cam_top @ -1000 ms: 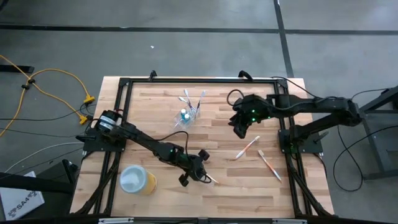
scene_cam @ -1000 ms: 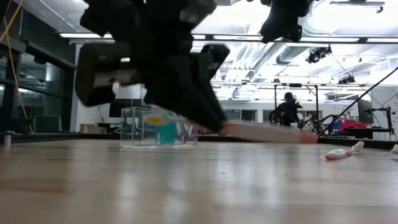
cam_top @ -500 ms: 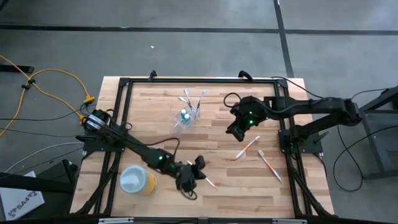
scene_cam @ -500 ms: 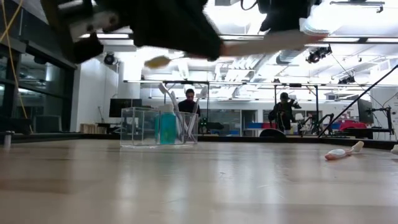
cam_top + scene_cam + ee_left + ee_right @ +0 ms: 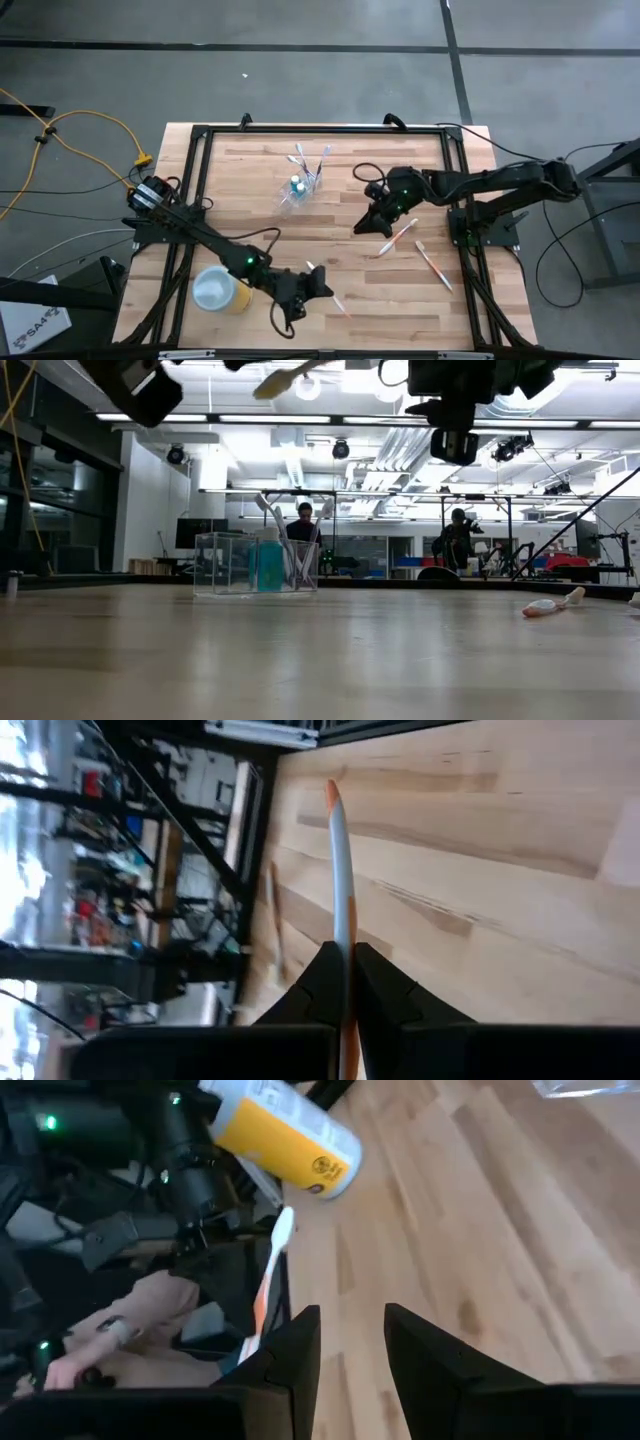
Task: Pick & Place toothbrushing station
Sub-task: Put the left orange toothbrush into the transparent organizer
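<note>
Carrying an orange-and-white toothbrush [image 5: 334, 299] low in the high view's centre, we are clenching it in our left gripper [image 5: 300, 290], its long axis running diagonally toward lower right. Our right gripper [image 5: 372, 222], fingers parted and empty, is hovering right of centre. The clear cup [image 5: 300, 187] upper centre is already holding brushes and small teal bottles; two toothbrushes [image 5: 398, 236] are lying at right, still unplaced.

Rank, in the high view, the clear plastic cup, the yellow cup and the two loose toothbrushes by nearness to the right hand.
From the right hand:
1. Orange-handled toothbrush, just beside it.
2. White-and-orange toothbrush, near the right edge.
3. Clear plastic cup, far centre.
4. Yellow cup, near-left.
</note>
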